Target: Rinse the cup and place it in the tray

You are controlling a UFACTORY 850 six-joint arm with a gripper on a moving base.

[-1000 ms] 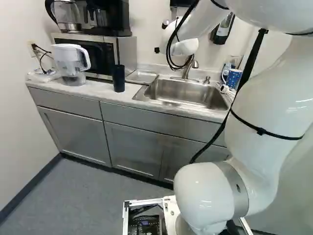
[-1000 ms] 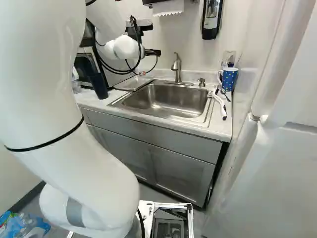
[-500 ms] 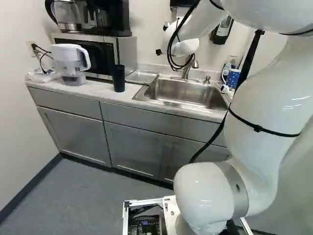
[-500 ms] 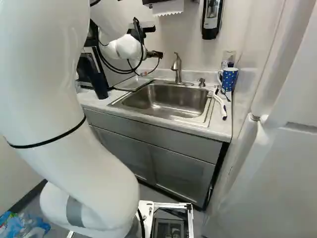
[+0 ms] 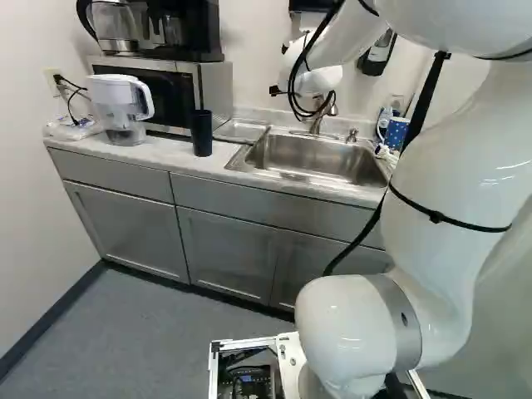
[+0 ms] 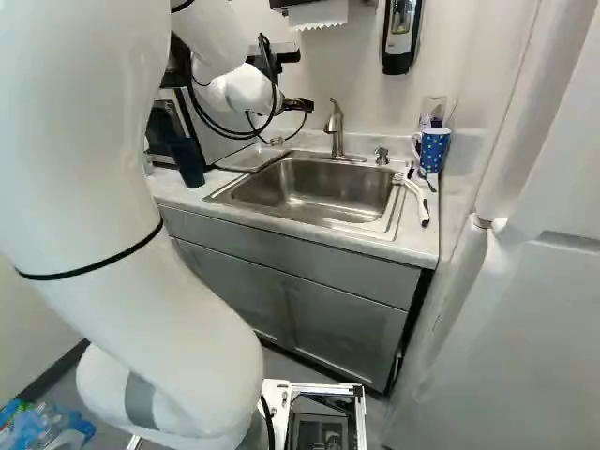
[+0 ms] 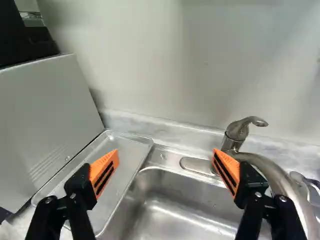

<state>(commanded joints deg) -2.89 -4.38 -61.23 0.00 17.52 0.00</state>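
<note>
Dark-blue tumbler (image 5: 202, 133) standing near the metal tray (image 5: 241, 130) in the left base view. Right base view: polka-dot mug (image 6: 433, 150) beside the sink (image 6: 309, 199); gripper (image 6: 298, 105) near the faucet (image 6: 335, 131). Wrist view: its orange-padded fingers (image 7: 107, 161) spread wide apart.

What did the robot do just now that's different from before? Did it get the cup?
The arm moved a little to the right in both base views, toward the tap. No cup yet: the gripper is open with nothing between its fingers. The dark cup, spotty mug, tray and sink stayed put, and the base didn't move.
</note>
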